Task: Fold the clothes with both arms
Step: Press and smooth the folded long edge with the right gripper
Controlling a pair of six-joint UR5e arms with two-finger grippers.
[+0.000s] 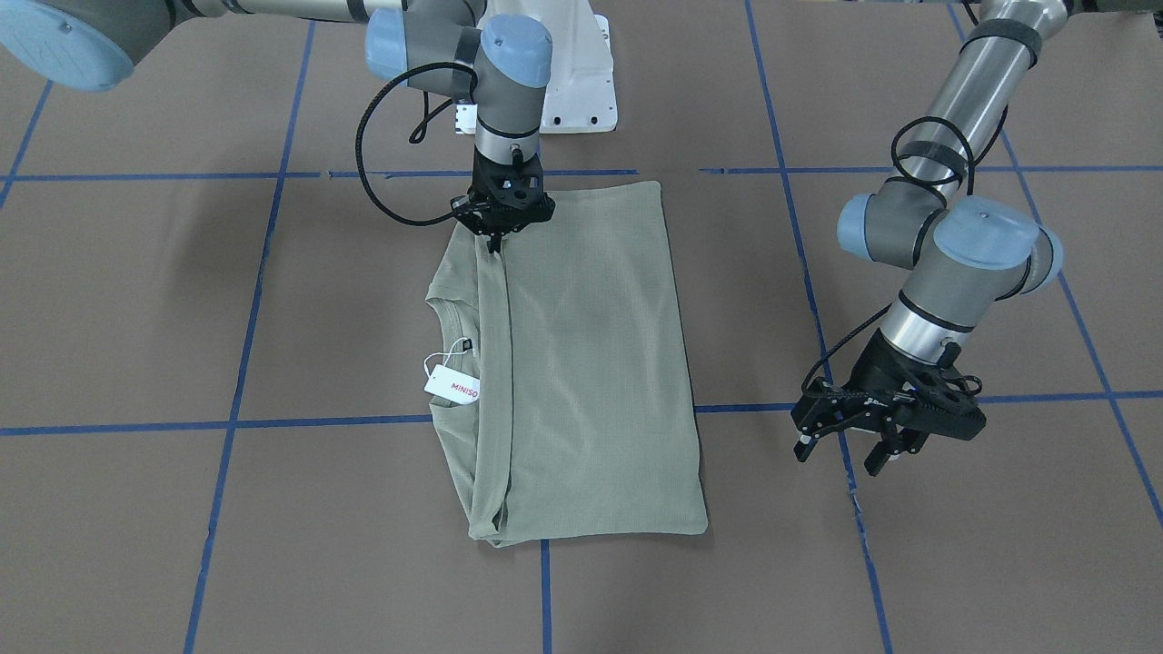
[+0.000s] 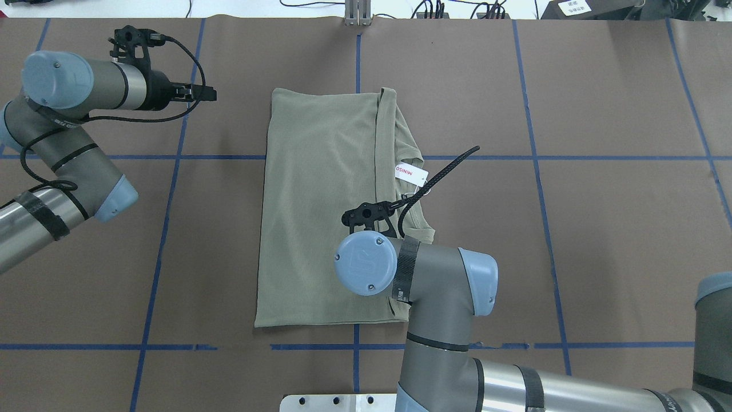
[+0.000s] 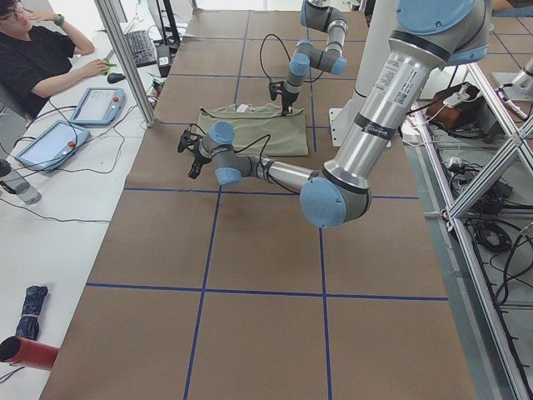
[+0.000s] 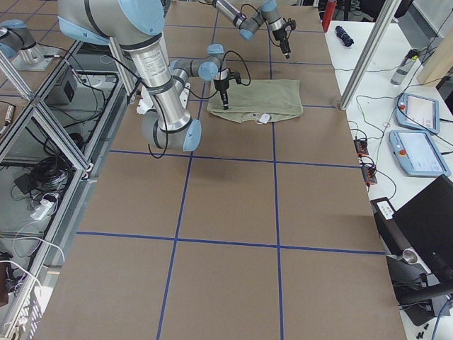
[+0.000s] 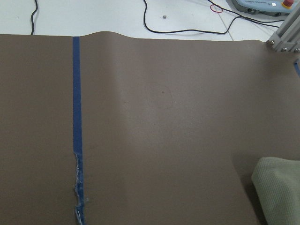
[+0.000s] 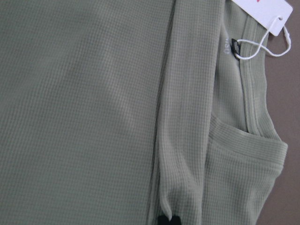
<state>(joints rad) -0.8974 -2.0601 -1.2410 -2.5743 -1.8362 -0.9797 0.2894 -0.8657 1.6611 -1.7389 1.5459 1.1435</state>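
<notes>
- Your shirt lies folded lengthwise on the brown counter, with its hang tag poking out at the collar.
- Right gripper: jaws pinched together on the shirt's folded edge, at the end nearest the white base.
- Left gripper: jaws apart, well clear of the shirt, over the blue tape.
- From overhead, the right arm hides that pinch from you.

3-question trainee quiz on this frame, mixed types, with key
1. True or false: the left gripper holds the shirt.
2. The hang tag lies: A) by the collar B) on bare table, clear of the shirt C) in the left gripper.
3. Fill in: the ____ gripper's jaws are shut on a shirt fold.
Key: 1 false, its jaws are open over the table. 2 A. 3 right, the right gripper.
</notes>
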